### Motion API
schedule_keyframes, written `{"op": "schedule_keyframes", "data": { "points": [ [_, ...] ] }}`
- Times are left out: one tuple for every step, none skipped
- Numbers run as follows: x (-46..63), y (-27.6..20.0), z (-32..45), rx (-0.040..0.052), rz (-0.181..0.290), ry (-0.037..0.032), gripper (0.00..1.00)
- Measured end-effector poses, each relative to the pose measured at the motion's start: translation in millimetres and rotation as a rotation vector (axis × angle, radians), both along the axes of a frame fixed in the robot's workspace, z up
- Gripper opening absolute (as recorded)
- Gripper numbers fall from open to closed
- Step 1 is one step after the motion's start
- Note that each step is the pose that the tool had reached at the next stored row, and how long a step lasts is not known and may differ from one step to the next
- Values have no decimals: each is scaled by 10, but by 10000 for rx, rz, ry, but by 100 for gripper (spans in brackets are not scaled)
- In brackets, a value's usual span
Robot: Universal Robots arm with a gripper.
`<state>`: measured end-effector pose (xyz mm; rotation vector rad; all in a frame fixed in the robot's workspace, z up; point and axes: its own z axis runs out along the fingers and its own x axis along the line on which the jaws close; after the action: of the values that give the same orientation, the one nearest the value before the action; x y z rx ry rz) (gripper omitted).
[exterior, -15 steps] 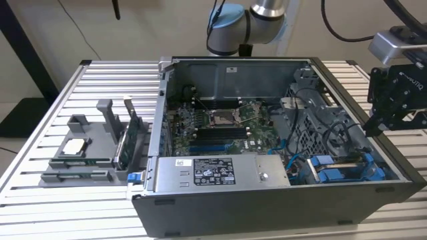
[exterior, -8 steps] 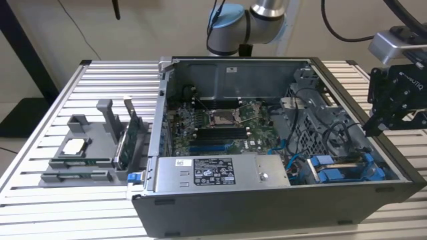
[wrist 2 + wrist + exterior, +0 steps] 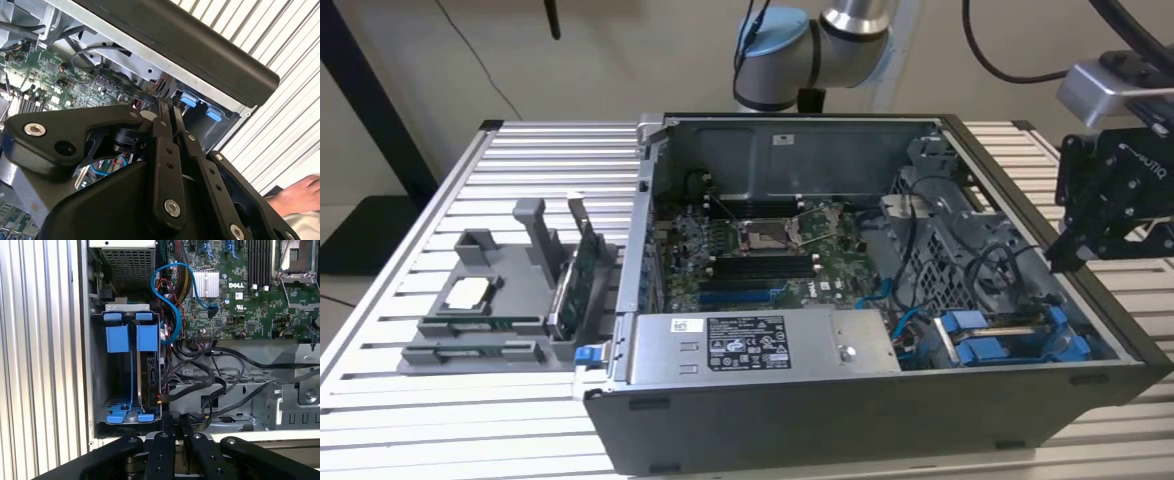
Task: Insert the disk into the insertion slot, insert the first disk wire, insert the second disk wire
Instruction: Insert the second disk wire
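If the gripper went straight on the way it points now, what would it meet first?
The gripper would probably meet the black cables beside the disk first; depth is unclear.

My exterior view looks down at an angle on the whole open computer case, from a fair way off. Both wrist views ride close behind the gripper, looking past it into the case; they share the insertion slot.

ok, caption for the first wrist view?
Claw near the blue-railed insertion slot, disk in one bay, black cables beside it.
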<state>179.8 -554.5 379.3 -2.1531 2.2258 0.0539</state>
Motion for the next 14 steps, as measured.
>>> {"op": "schedule_keyframes", "data": {
  "points": [
    [-2,0,3,1,0,0,16],
    [-6,0,7,0,-1,0,16],
    [-10,0,11,-1,-2,0,16],
    [-15,0,16,-1,-1,0,16],
    [-21,0,20,1,0,0,16],
    [-28,0,26,0,0,0,16],
    [-36,0,32,-1,0,0,16],
    [-45,0,38,-1,0,0,16],
    [-57,0,44,0,0,0,16],
    [-69,0,50,1,0,0,16],
    [-83,0,57,0,0,0,16],
    [-97,0,64,0,0,0,16],
    [-112,0,70,0,0,0,16],
    [-128,0,76,0,0,0,16]
  ]
}}
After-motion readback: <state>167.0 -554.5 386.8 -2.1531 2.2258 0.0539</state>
